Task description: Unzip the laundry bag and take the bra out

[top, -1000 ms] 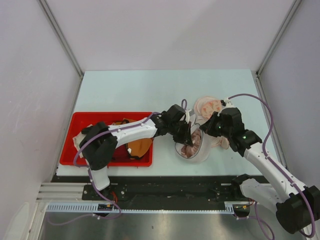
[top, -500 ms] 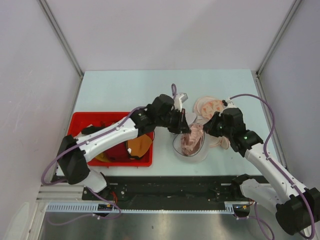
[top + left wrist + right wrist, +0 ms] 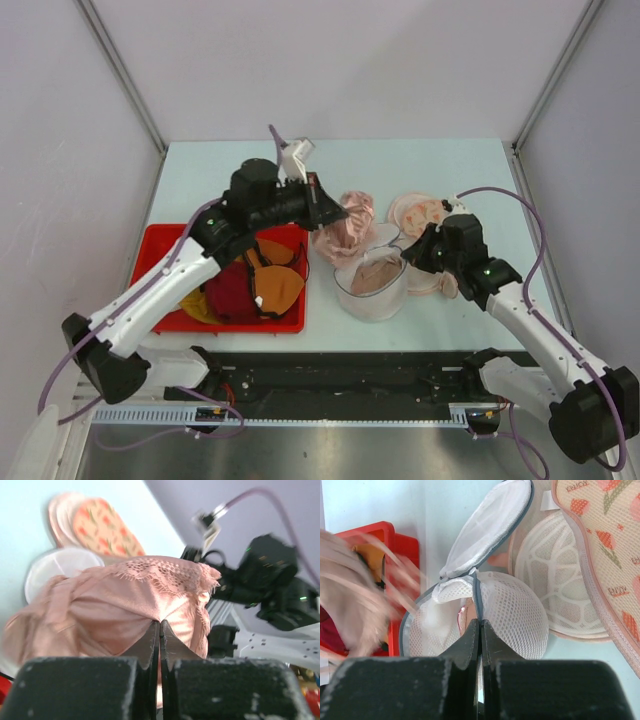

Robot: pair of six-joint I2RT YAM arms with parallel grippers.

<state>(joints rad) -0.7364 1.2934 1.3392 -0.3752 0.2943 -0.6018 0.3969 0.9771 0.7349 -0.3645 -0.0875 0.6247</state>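
Top view, around: a red tray sits well to the left of the laundry bag and is heaped with maroon and orange bras. A patterned pink bag lies just past the laundry bag's far side.
Top view, bra: the bra hangs in the air just beyond the laundry bag's far-left rim. Its long axis runs diagonally, from far right to near left.
Top view, left gripper: the left gripper is clenched on the bra's middle, up above the tray's far-right corner.
Top view, right gripper: the right gripper is at the laundry bag's right rim.
Top view, bag: mouth up, and a pinkish fold shows inside. I can't tell whether it joins the bra.
Left wrist: the left gripper's jaws are pinched tight on satin. The bra fills the view, lace edge on top, and blocks most of the laundry bag. The patterned pink bag is behind it.
Right wrist: the right gripper's jaws are clamped on the laundry bag's grey rim. The lid flap is thrown open above it. The patterned pink bag touches its right side, and the red tray is off to its left. The bra is a blur at the left.
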